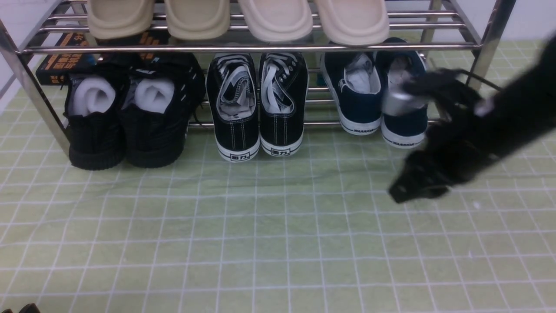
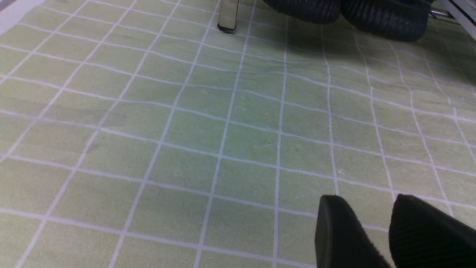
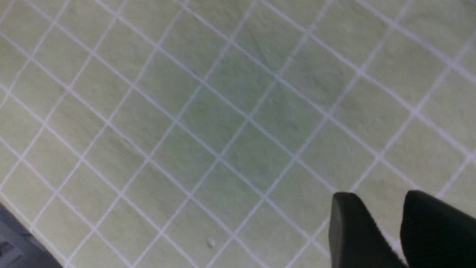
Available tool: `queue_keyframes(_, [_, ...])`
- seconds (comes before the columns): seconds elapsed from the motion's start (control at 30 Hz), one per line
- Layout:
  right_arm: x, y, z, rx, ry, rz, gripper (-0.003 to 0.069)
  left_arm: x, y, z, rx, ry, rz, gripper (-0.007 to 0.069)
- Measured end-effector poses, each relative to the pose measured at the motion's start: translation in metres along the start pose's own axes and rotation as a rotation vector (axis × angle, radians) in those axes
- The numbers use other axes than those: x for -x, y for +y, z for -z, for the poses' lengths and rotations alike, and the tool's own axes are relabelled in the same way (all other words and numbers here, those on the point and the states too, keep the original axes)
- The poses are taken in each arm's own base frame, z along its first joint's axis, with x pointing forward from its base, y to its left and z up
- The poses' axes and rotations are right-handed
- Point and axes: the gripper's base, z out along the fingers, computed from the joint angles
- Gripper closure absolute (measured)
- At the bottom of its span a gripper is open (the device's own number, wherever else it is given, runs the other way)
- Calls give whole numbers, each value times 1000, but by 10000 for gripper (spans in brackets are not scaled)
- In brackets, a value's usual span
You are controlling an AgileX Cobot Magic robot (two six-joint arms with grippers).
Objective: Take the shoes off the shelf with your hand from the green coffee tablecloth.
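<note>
The navy-blue shoes [image 1: 356,98] stand as a pair on the lower tier of the steel shelf [image 1: 260,48], at its right end, heels toward me. My right gripper [image 1: 402,191] is blurred. It hangs low over the green tablecloth [image 1: 278,226], just in front of the right navy shoe [image 1: 404,130]. Its arm covers part of that shoe. In the right wrist view its fingertips [image 3: 346,208] are close together with nothing between them, over bare cloth. My left gripper [image 2: 368,197] is also closed and empty over the cloth, and barely shows in the front view's lower left corner.
Black lace-up sneakers [image 1: 258,104] stand mid-shelf and bulky black shoes [image 1: 126,117] at the left; the latter also show in the left wrist view [image 2: 383,18] beside a shelf leg [image 2: 227,16]. Beige slippers [image 1: 239,17] lie on the top tier. A dark book [image 1: 56,65] lies behind.
</note>
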Motion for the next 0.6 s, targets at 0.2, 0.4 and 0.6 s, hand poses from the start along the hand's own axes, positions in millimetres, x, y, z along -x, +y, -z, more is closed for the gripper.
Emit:
queue_keyframes(0.2, [50,4,-5,-116,-83,6,321,0,0,0,0,0,0,384])
queue_keyframes(0.4, [89,-11,-31,-207,-199,-33,225,0,0,0,0,0,0,384])
queue_keyframes(0.6, [104,-28,-57,-313,-272,58,188,0,0,0,0,0,0,384])
